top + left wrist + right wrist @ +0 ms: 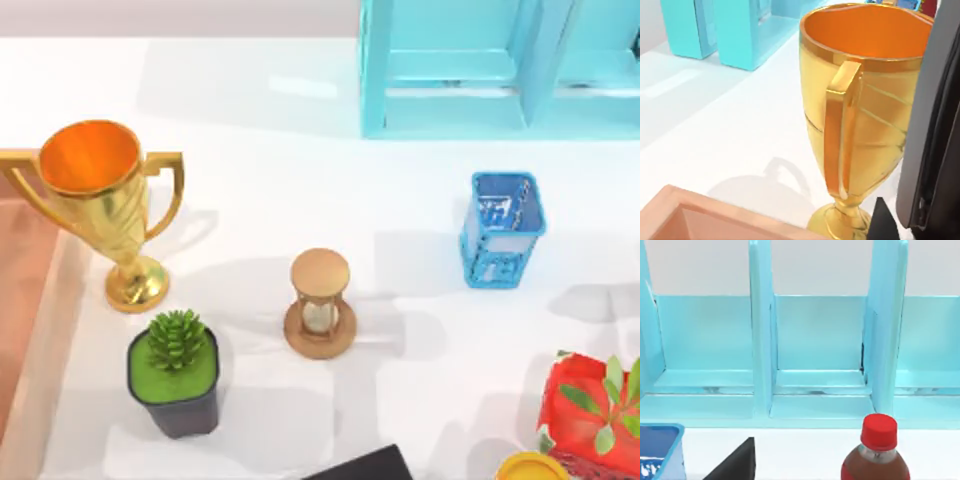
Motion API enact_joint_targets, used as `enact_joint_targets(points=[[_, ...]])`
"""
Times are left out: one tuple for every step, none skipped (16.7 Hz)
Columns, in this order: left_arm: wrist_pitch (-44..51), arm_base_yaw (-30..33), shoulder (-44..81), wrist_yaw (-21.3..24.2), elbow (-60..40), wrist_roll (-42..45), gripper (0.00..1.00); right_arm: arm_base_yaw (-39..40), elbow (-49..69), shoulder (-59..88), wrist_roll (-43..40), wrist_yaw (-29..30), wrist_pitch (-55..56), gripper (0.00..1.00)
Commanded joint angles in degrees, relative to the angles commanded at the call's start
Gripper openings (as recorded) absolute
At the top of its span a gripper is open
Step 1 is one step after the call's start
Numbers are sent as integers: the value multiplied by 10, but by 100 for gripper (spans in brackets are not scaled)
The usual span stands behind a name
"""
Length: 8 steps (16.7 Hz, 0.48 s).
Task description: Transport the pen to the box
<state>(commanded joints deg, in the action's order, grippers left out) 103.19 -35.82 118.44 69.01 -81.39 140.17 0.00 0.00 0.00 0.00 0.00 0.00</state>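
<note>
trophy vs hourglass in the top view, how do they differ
The trophy is shiny gold with two side handles and an open orange-lined cup; the hourglass is matte tan-brown, has no handles, and is capped by a flat disc. The trophy is clearly taller and wider, and stands nearer the table's left edge. Both stand upright on round bases.

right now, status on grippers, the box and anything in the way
left gripper beside tall gold trophy, near beige rim of salmon-orange box. right gripper facing cyan shelf unit. trophy stands close by box rim.
</note>
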Motion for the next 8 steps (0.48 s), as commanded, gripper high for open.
enact_joint_targets(points=[[7, 0, 0, -1, 1, 6, 0, 0, 0, 0, 0, 0, 0, 100], [7, 0, 0, -1, 1, 6, 0, 0, 0, 0, 0, 0, 0, 100], [7, 0, 0, -1, 1, 6, 0, 0, 0, 0, 0, 0, 0, 100], [7, 0, 0, -1, 1, 6, 0, 0, 0, 0, 0, 0, 0, 100], [7, 0, 0, -1, 1, 6, 0, 0, 0, 0, 0, 0, 0, 100], [7, 0, 0, -1, 1, 6, 0, 0, 0, 0, 0, 0, 0, 100], [7, 0, 0, -1, 1, 6, 8, 0, 0, 0, 0, 0, 0, 100], [7, 0, 0, -1, 1, 6, 15, 0, 0, 0, 0, 0, 0, 100]])
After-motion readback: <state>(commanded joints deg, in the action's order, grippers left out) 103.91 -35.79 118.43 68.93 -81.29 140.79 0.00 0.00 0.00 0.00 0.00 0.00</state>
